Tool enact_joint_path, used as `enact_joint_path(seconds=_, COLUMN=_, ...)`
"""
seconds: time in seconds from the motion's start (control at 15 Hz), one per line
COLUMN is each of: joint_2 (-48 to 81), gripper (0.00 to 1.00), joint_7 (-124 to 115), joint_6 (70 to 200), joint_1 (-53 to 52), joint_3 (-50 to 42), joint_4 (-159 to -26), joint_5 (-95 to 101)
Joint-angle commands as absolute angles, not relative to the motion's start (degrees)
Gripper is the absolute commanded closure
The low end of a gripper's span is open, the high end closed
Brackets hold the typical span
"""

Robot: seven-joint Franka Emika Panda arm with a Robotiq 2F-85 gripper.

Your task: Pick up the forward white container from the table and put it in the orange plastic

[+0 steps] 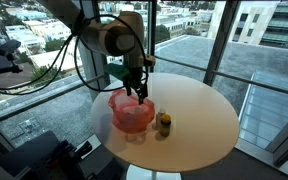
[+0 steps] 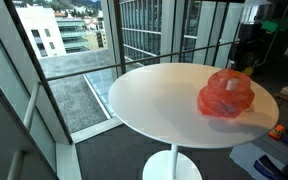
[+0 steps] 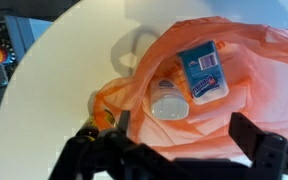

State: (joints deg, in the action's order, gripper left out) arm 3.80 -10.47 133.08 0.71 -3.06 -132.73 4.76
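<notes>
Presently: white round tub [image 3: 169,101], lying inside orange plastic bag [image 3: 254,60] near the desk [image 3: 64,70] edge. Likely light, rigid, smooth; take across the rim. End effector [image 3: 169,138] spread wide, empty, above it.

white rounded arm [image 1: 112,38], looping black cable [image 1: 82,62], black claw [image 1: 137,93]
</notes>
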Motion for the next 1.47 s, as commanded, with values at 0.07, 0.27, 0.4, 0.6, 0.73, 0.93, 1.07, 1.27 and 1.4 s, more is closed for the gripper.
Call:
enact_joint_path(seconds=0.07, joint_2=-0.9, gripper=0.00, joint_7=-9.6, joint_6=127.4, joint_1=1.0, joint_3=-2.6, joint_4=-133.1, joint_5=4.9)
enact_joint_path(seconds=0.27, joint_2=-3.4, gripper=0.00, joint_7=-8.7, joint_6=126.1, joint_1=1.3, joint_3=-2.7, joint_4=-133.6, joint_5=4.1)
enact_joint_path(seconds=0.4, joint_2=-4.9, gripper=0.00, joint_7=-6.8, joint_6=126.0, joint_1=1.4, joint_3=-2.8, joint_4=-133.9, joint_5=2.5)
enact_joint_path(seconds=0.6, joint_2=-7.3, gripper=0.00, joint_7=-3.5, joint_6=125.9, joint_1=1.5, joint_3=-3.1, joint_4=-134.3, joint_5=-0.5)
enact_joint_path(seconds=0.73, joint_2=-9.1, gripper=0.00, joint_7=-1.0, joint_6=125.5, joint_1=1.5, joint_3=-3.3, joint_4=-134.6, joint_5=-2.6)
enact_joint_path(seconds=0.93, joint_2=-11.3, gripper=0.00, joint_7=1.4, joint_6=122.7, joint_1=1.5, joint_3=-3.5, joint_4=-134.1, joint_5=-3.6)
enact_joint_path(seconds=1.07, joint_2=-12.8, gripper=0.00, joint_7=0.9, joint_6=120.5, joint_1=1.8, joint_3=-3.3, joint_4=-133.5, joint_5=-1.9)
enact_joint_path(seconds=1.27, joint_2=-14.8, gripper=0.00, joint_7=0.3, joint_6=118.8, joint_1=1.9, joint_3=-3.1, joint_4=-133.2, joint_5=-0.8)
enact_joint_path(seconds=1.4, joint_2=-13.6, gripper=0.00, joint_7=-0.5, joint_6=120.3, joint_1=1.6, joint_3=-3.0, joint_4=-133.3, joint_5=-1.7)
